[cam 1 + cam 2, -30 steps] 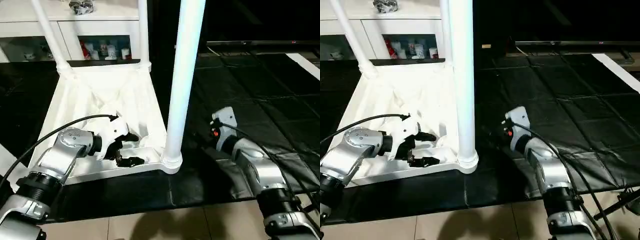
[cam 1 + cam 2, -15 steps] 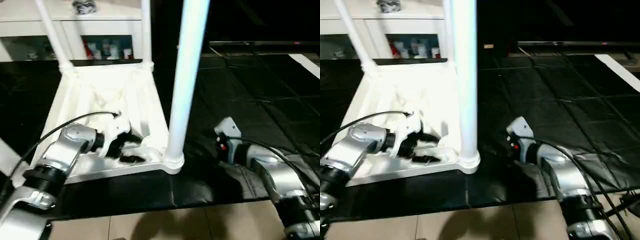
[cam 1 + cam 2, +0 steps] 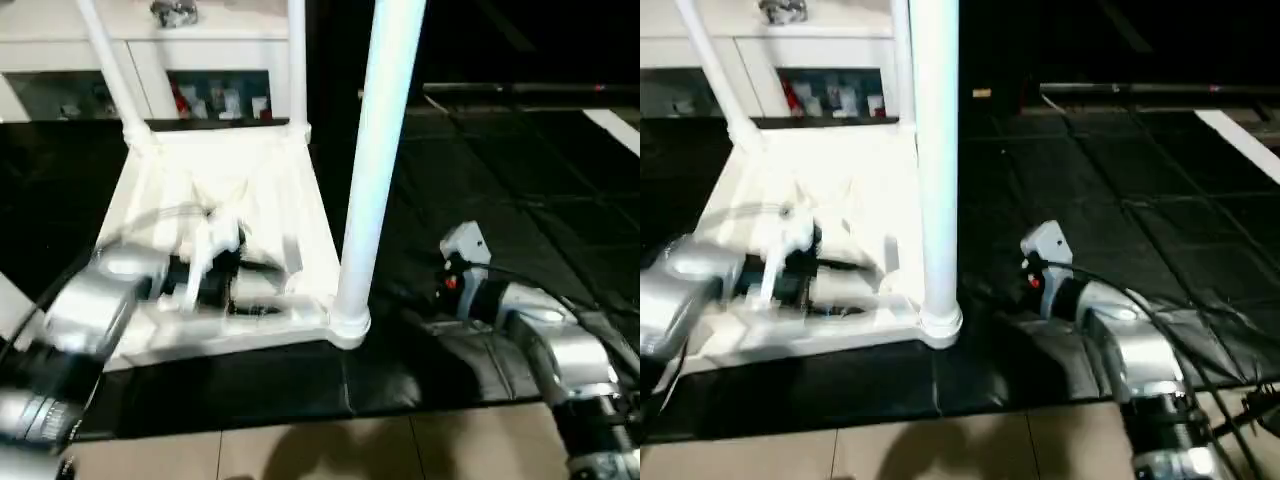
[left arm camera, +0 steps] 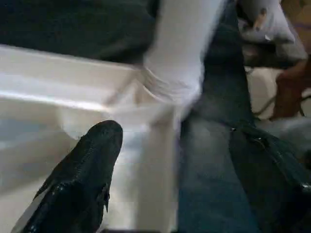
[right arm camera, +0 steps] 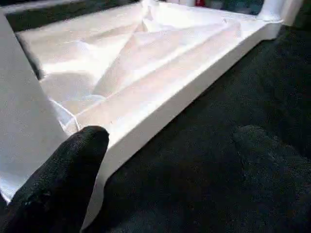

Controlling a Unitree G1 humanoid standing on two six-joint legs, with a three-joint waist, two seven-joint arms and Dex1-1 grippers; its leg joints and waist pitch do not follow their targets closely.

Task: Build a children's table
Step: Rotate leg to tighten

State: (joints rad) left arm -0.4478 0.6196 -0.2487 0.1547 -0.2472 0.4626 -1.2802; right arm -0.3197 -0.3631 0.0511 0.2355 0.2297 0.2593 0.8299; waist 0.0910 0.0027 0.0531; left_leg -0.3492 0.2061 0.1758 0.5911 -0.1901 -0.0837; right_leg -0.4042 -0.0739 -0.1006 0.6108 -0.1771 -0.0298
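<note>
Left gripper (image 3: 245, 290) blurred over the ribbed underside of the upturned table top (image 3: 235, 185), fingers (image 4: 80, 179) spread wide, gripping nothing. Table top flat on the black-covered worktable, near the white cabinet (image 3: 200, 60). Legs upright in their corner sockets: near-right leg (image 3: 375, 160), two far legs (image 3: 105, 60) behind. Right gripper (image 5: 160, 160) just beside the top's right edge, low over the worktable, fingers (image 5: 63, 179) wide apart, empty.
</note>
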